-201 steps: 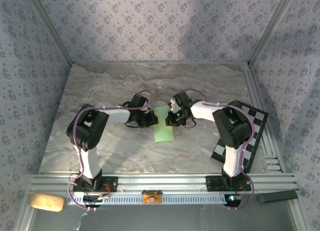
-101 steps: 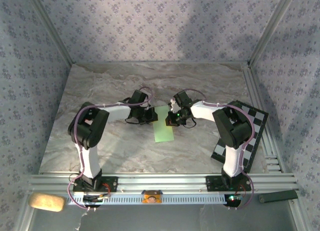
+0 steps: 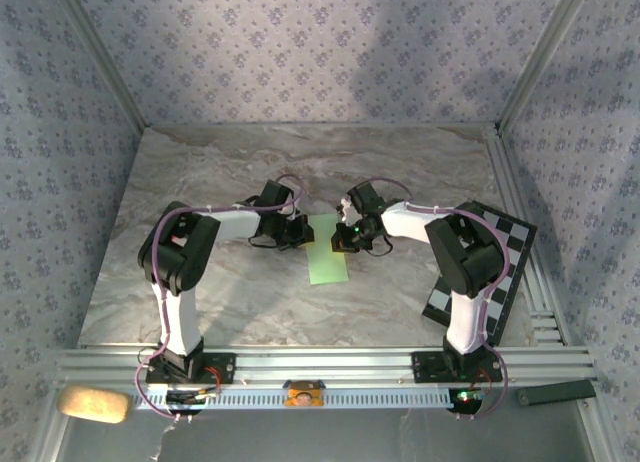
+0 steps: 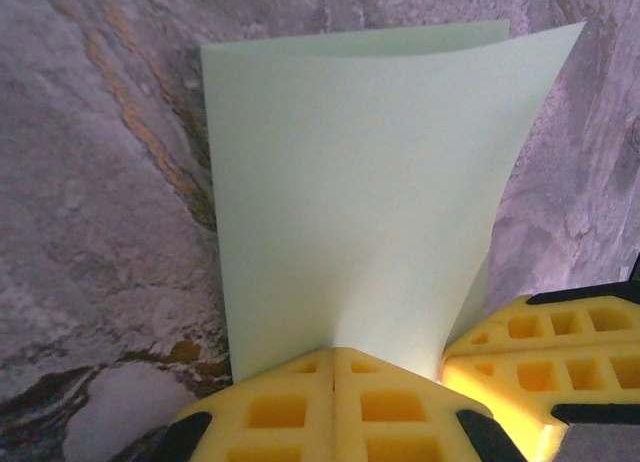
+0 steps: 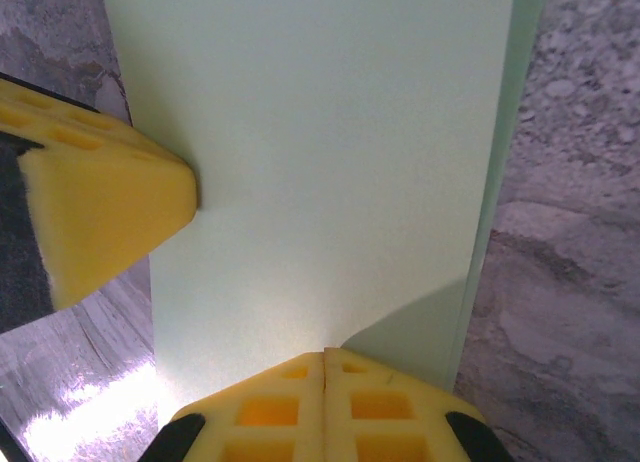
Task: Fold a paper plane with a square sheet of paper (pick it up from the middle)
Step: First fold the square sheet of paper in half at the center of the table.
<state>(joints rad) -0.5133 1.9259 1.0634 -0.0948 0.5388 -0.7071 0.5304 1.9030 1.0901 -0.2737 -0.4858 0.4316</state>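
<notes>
Paper sheet (image 4: 350, 182) folded, pinched by left tool (image 4: 335, 352), right tool (image 5: 324, 354).

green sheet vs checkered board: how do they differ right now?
The green sheet is plain pale green; the checkered board is black and white. The sheet sits in the middle of the table, one side curled up; the board is at the right edge. The sheet looks narrower. Both are rectangular.

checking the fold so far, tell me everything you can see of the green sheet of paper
The sheet of paper is pale green, matte and thin, doubled over into a narrow two-layer rectangle. It lies mid-table on the marble top, upper layer bowed up. The left claw and right claw are each shut on an opposite long edge.
</notes>
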